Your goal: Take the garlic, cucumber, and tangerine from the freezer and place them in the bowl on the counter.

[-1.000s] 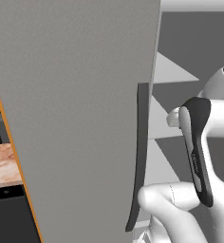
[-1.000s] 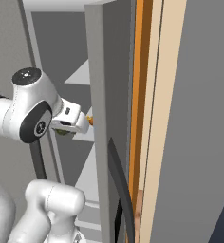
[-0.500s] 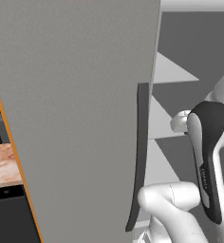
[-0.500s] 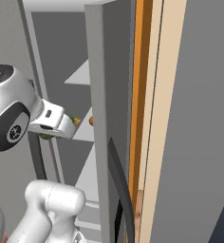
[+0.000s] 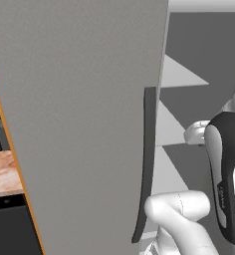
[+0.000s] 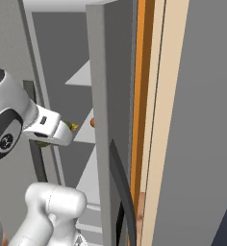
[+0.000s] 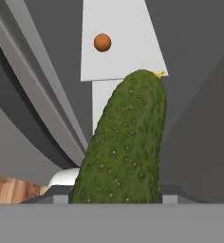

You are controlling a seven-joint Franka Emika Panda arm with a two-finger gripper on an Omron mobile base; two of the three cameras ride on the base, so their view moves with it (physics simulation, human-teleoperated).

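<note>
Gripping the cucumber (image 7: 123,142), the claw is clamped on the lower end of the fruit, which stands up the middle of the hand view as a stubby, dark green oval with a pebbled, pimply skin and a small yellow nub at its far tip. In the right base view a sliver of that green shows under the white hand (image 6: 47,130), in front of the open freezer (image 6: 53,53). Beyond the cucumber lies a pale grey, flat, wedge-shaped shelf (image 7: 118,38), and on it sits the tangerine (image 7: 102,42), a small smooth orange ball, well apart from the claw. The freezer's matte grey door (image 5: 79,109) carries a dark, slightly curved handle strip (image 5: 147,159). Left of the door a patch of pinkish marbled counter (image 5: 2,172) shows.
</note>
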